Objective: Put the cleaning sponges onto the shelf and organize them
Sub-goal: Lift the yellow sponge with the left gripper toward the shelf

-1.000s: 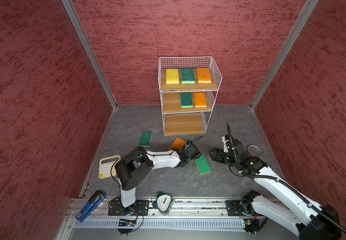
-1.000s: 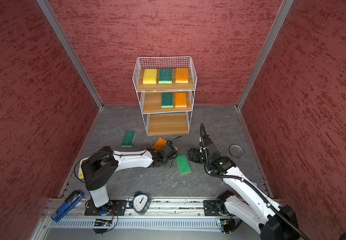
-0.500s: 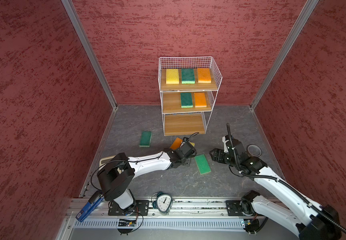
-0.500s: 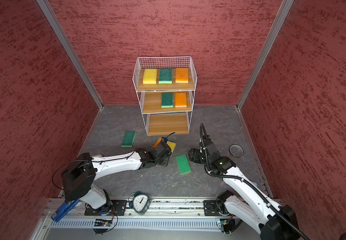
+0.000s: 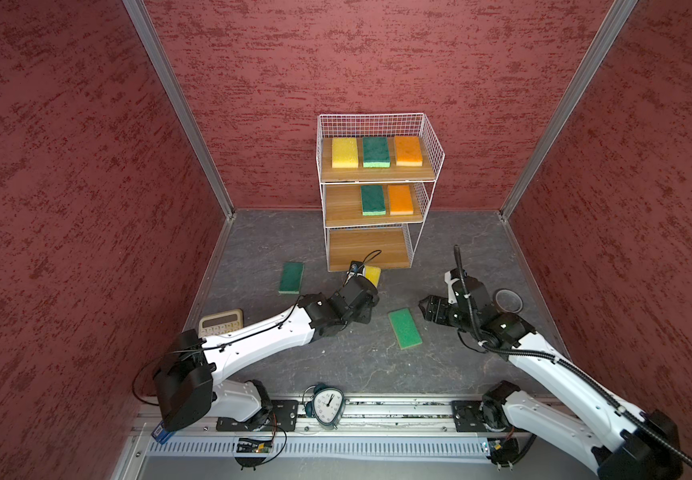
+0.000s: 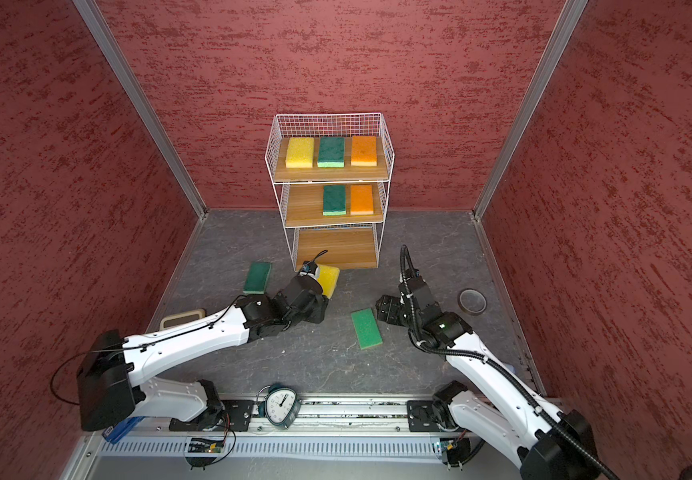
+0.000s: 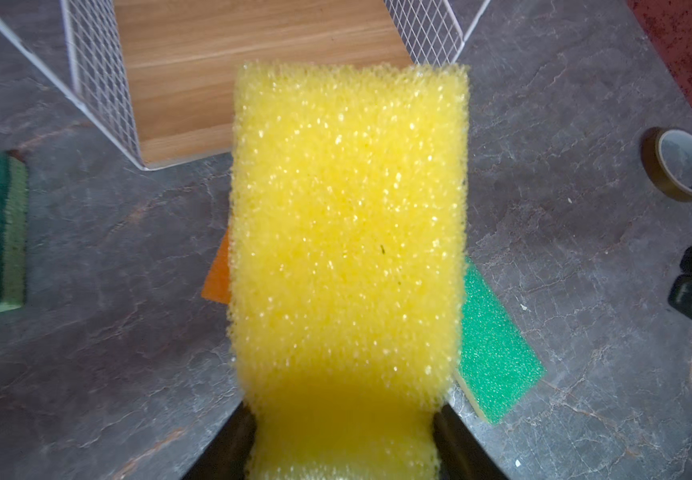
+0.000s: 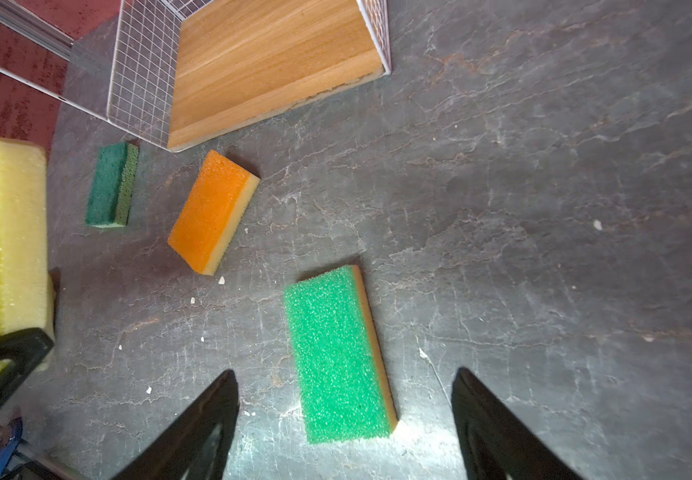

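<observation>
Five sponges lie flat on the shelf (image 5: 371, 124). The top yellow (image 5: 344, 152), top green (image 5: 376, 151) and top orange (image 5: 408, 150) sit in a row on the top board. On the middle board, toward its right side, the mid green (image 5: 373, 200) lies just beside the mid orange (image 5: 400, 199).

The left gripper (image 7: 343, 432) is closed on a sixth, the held sponge (image 7: 348, 228). It is yellow and pinched by its long sides near one short end. It juts out ahead of the fingers, off the floor (image 5: 277, 232), with its far end near the front edge of the bottom board.

Three more lie on the floor. The dark green (image 5: 291, 277) is left of the shelf's foot, well apart from both grippers. The floor orange (image 8: 211, 212) lies beneath the left gripper, hidden by the arm in both top views. The bright green (image 5: 405, 328) lies between the two grippers, touching neither.

The right gripper (image 8: 345, 374) hangs above the floor with its jaws spread wide, gripping nothing. In its wrist view the bright green lies below the gap.

A calculator (image 5: 221, 322), a clock (image 5: 327, 406) and a tape roll (image 5: 508, 300) are clear of the sponges.
</observation>
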`<state>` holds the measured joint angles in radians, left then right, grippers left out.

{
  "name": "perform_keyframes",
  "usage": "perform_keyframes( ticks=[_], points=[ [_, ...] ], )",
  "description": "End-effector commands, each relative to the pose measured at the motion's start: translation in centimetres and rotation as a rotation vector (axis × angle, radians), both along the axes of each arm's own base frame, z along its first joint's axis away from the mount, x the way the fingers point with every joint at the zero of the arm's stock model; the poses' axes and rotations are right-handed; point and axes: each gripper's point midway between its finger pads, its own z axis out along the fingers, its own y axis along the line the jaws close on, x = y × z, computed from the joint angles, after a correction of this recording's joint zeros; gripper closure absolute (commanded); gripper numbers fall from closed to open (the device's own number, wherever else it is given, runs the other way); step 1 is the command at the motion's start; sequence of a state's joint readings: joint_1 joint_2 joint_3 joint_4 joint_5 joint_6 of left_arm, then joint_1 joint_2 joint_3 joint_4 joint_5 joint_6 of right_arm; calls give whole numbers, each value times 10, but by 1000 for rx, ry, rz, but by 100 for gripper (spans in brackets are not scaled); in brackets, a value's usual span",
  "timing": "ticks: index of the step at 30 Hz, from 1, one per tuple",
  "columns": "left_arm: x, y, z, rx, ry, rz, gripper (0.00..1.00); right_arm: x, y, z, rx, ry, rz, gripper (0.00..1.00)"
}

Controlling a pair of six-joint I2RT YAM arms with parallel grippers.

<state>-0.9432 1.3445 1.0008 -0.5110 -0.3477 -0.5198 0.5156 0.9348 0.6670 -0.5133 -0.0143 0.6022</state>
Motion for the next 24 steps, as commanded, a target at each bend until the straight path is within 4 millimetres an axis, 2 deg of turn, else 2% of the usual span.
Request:
perform_keyframes(
  ticks=[1, 11, 17, 24],
  points=[
    [10, 15, 27, 12, -58, 37, 45, 8, 5, 19, 17, -52, 6, 18],
    [39, 44, 67, -18, -141, 137, 44, 11, 6, 24, 3, -69, 18, 18],
    [59, 45, 94, -44, -212, 156, 43, 14, 7, 27, -9, -77, 29, 18],
    [86, 45, 115, -59, -279, 210, 42, 17, 9, 25, -18, -79, 37, 18]
  ],
)
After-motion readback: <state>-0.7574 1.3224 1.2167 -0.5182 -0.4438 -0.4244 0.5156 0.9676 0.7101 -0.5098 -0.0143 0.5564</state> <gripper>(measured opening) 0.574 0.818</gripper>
